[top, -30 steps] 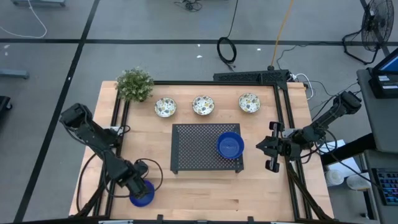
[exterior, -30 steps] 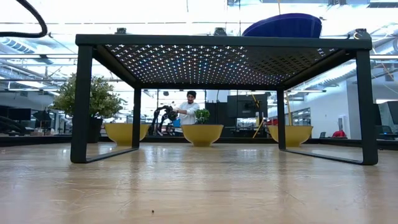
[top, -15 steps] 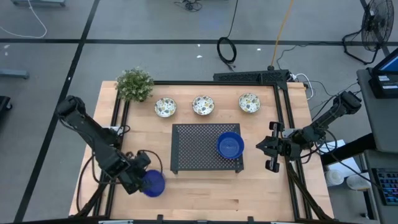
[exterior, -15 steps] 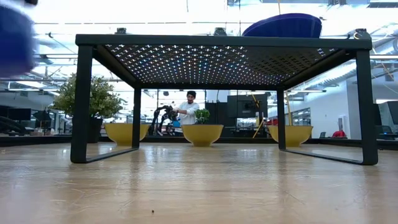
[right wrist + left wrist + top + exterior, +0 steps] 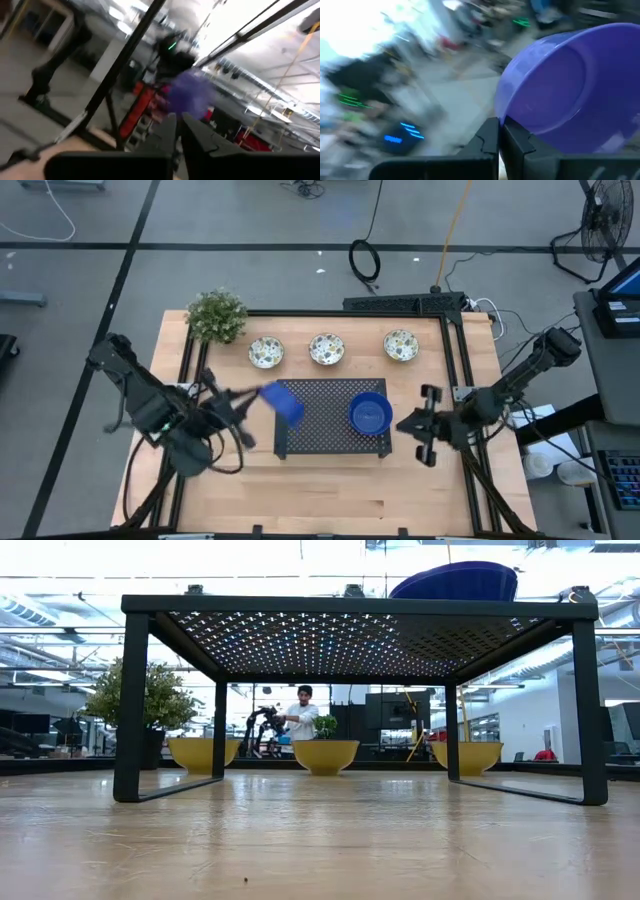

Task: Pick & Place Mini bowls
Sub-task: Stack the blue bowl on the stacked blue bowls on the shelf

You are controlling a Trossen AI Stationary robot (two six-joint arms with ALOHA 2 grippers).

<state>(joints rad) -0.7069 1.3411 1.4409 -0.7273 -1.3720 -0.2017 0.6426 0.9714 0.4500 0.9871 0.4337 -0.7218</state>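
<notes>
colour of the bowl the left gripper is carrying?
Solid blue bowl, pinched at its rim by the left gripper. Left wrist view shows it best.

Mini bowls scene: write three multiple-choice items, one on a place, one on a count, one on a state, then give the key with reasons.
1. Where does the resting blue bowl sit?
A. on the black tray
B. beside the plant
C. on the floor

2. How many patterned bowls stand in the back row?
A. one
B. three
C. five

3. What is the left pincer doing?
A. hanging empty
B. holding a blue bowl by its rim
C. touching the plant

Key: 1 A, the resting blue bowl lies on the black tray. 2 B, three patterned bowls line up behind the tray. 3 B, the left pincer clamps the carried blue bowl.
</notes>
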